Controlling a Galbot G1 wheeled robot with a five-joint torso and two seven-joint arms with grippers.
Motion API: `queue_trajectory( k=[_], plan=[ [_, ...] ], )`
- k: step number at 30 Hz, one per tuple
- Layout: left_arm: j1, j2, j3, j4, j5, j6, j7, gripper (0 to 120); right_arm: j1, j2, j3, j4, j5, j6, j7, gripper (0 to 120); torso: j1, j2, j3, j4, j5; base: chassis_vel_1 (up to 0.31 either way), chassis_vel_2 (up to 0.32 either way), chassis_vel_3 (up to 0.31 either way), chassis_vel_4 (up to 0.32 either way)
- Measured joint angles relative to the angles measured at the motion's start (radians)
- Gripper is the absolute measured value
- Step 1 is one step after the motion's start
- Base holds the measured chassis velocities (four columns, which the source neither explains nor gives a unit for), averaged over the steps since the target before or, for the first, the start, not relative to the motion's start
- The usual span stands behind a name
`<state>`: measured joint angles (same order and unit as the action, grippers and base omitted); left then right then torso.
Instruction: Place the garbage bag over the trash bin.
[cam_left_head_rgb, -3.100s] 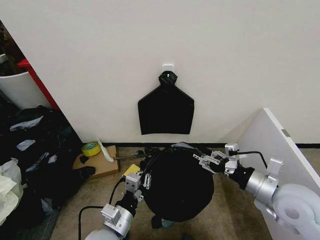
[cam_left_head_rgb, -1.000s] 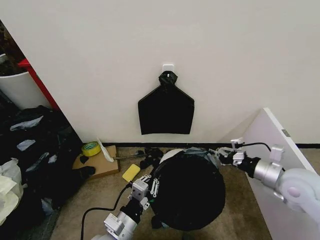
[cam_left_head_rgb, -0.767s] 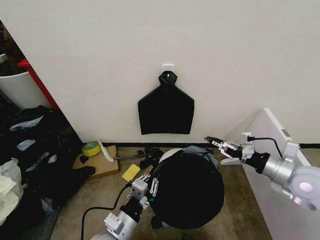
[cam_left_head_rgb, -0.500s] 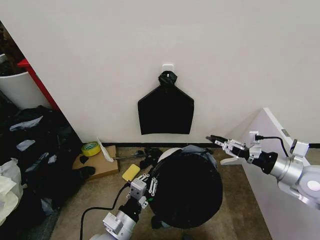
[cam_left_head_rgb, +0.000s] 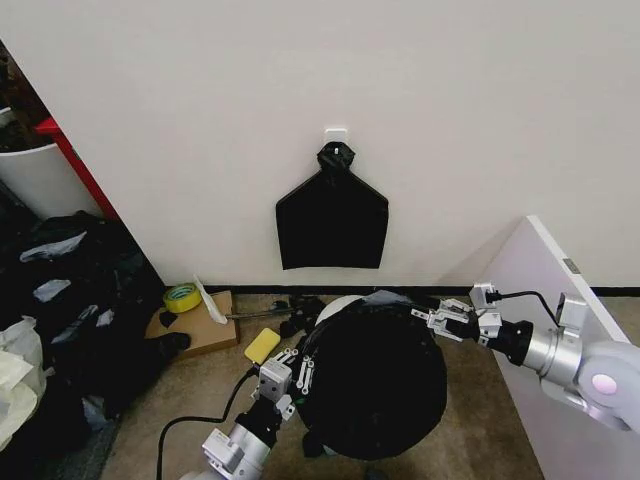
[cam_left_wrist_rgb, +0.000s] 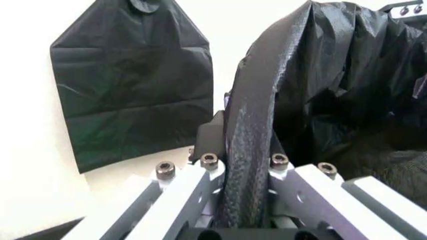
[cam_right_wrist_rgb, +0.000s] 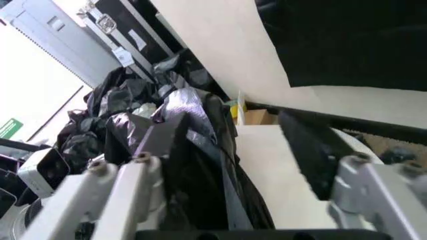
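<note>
The black glossy garbage bag (cam_left_head_rgb: 375, 385) is draped over the trash bin, of which a strip of white rim (cam_left_head_rgb: 338, 304) shows at the back left. My left gripper (cam_left_head_rgb: 296, 371) sits at the bag's left edge, shut on a fold of the bag (cam_left_wrist_rgb: 248, 125) that runs between its fingers (cam_left_wrist_rgb: 212, 131). My right gripper (cam_left_head_rgb: 441, 320) is at the bag's upper right edge and stands open (cam_right_wrist_rgb: 227, 137). A crinkled fold of the bag (cam_right_wrist_rgb: 193, 150) lies against one of its fingers, with the other finger (cam_right_wrist_rgb: 308, 150) well apart.
A flat black bundle (cam_left_head_rgb: 332, 220) hangs on the wall behind. A white board (cam_left_head_rgb: 545, 300) leans at the right. A yellow tape roll (cam_left_head_rgb: 181, 297), cardboard (cam_left_head_rgb: 200, 328) and a yellow sponge (cam_left_head_rgb: 262, 345) lie at the left, beside a heap of dark bags (cam_left_head_rgb: 60, 300).
The right gripper, which had drawn off the bag up and to the right, has dropped back to the bag's upper right edge. The left gripper keeps its hold.
</note>
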<state>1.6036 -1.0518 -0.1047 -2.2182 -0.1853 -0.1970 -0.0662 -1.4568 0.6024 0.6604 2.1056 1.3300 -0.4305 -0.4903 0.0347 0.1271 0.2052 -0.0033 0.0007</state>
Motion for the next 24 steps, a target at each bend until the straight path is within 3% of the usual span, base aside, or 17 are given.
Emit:
queue_trajectory(
  k=[12,24],
  plan=[
    [-0.002,0.009,0.005,-0.003,0.002,0.000,0.000,4,0.009,-0.011,-0.017,-0.011,-0.037,-0.009,-0.014,1,0.000,0.000,0.000,0.0000,0.0000,0.000,0.000,0.000,0.000],
    [-0.004,0.008,0.006,-0.004,0.002,-0.009,0.008,4,0.032,-0.024,-0.042,-0.026,-0.054,0.000,-0.017,0,0.000,0.000,0.000,0.0000,0.0000,0.000,0.000,0.000,0.000]
  ],
)
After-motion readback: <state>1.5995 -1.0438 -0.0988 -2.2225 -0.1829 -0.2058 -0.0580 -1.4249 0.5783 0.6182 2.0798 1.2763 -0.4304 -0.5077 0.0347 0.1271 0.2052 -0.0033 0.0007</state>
